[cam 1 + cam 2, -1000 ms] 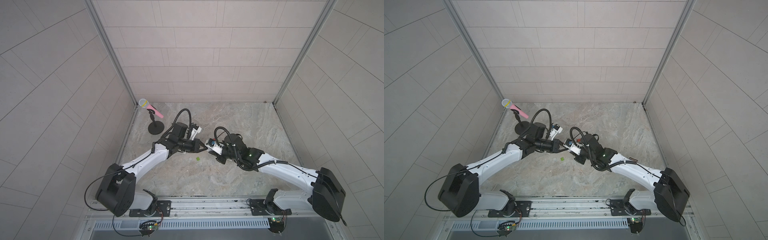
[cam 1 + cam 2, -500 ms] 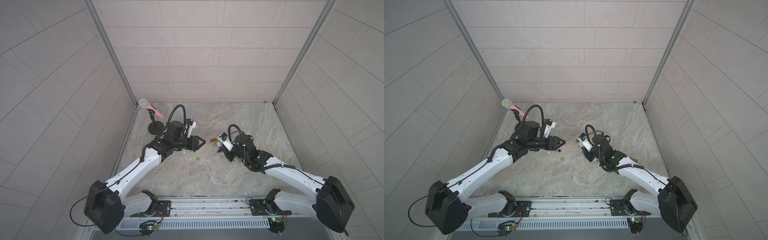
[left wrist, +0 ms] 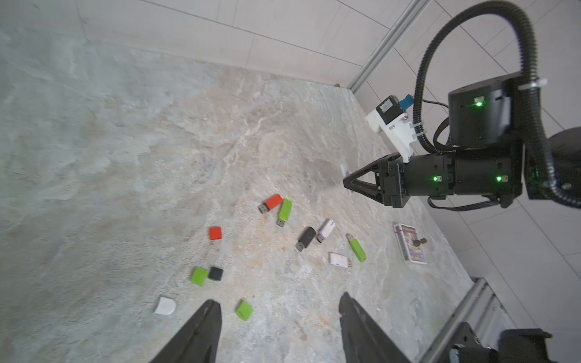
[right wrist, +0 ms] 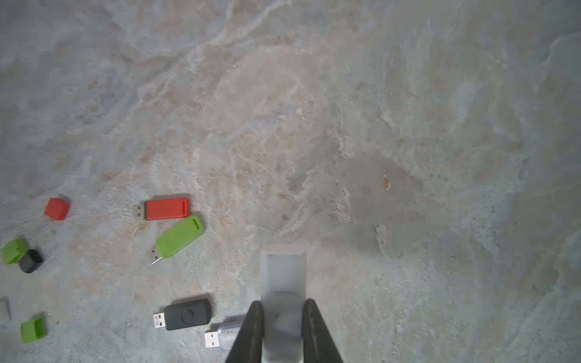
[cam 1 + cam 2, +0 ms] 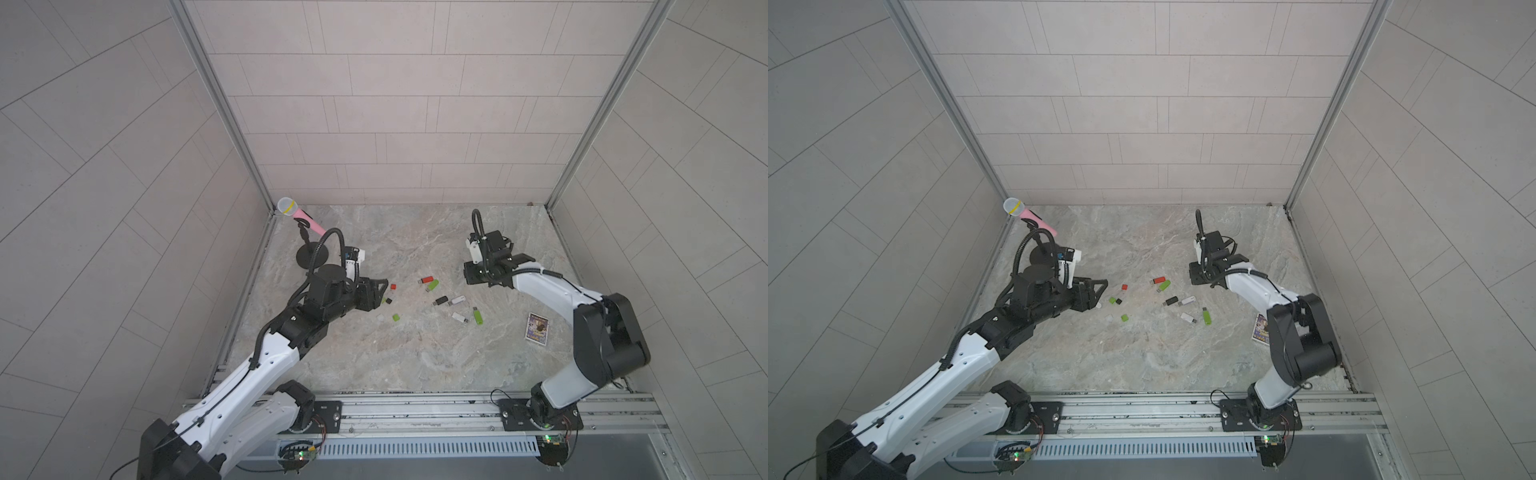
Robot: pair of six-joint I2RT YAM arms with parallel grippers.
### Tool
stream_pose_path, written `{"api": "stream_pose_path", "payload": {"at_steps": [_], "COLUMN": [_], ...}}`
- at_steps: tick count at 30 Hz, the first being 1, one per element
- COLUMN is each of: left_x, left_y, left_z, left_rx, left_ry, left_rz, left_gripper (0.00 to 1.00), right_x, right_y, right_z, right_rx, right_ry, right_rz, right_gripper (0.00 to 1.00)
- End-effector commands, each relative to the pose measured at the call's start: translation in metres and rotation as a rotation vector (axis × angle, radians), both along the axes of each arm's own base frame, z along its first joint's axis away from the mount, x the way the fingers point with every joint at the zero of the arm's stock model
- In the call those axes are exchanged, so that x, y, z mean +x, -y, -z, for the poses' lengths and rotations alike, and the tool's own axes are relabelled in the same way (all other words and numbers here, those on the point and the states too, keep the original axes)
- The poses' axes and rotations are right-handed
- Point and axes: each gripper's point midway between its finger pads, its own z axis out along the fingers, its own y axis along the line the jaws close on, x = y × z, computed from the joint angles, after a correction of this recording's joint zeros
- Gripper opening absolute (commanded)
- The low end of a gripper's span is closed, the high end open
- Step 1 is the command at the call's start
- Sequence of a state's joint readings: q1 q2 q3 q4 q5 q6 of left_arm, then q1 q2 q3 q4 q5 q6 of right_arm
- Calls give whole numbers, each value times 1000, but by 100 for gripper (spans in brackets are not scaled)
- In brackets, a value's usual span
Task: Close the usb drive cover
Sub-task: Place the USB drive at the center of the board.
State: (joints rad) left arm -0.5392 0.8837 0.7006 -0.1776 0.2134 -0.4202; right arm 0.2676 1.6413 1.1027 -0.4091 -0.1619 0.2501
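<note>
White USB drive (image 4: 283,270), blurred and close to the lens, sticks out from my right end effector (image 4: 283,301). That end effector is clamped on the drive's rear end, above the right half of the counter (image 4: 408,94). I cannot tell whether its cover is fully seated. My left end effector (image 3: 278,298) hangs apart and empty over the left half. Between them lie 6 bare-plugged drives (image 3: 306,239) and 5 loose caps (image 3: 215,233).

Risks, as I judge them:
- The grip is short, so the drive could pivot or slip.
- Dropped from this height, it could bounce into the scatter.
- A half-seated cover could pop off.
</note>
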Motion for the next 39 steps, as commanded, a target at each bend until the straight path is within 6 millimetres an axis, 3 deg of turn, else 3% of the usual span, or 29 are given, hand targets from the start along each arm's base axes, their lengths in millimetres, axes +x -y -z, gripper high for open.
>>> {"api": "stream_pose_path", "payload": {"at_steps": [1, 14, 25, 30, 33, 39], "left_x": [9, 11, 12, 12, 11, 9], "left_y": [-16, -22, -25, -27, -28, -34], "left_z": [-9, -3, 1, 2, 2, 6], "left_rx": [37, 72, 86, 94, 99, 110], "left_ry": [99, 105, 99, 94, 93, 75], "left_rz": [-78, -101, -118, -123, -130, -157], "left_gripper": [70, 76, 77, 78, 78, 78], "right_x": [-21, -1, 12, 11, 9, 6], "right_y": [8, 11, 10, 9, 9, 6], "right_z": [25, 57, 66, 70, 67, 39], "right_rx": [-49, -142, -149, -144, -140, -115], "right_ry": [-207, -336, -355, -370, -373, -326], "right_rz": [12, -2, 19, 25, 20, -8], "right_gripper": [12, 15, 16, 21, 28, 42]}}
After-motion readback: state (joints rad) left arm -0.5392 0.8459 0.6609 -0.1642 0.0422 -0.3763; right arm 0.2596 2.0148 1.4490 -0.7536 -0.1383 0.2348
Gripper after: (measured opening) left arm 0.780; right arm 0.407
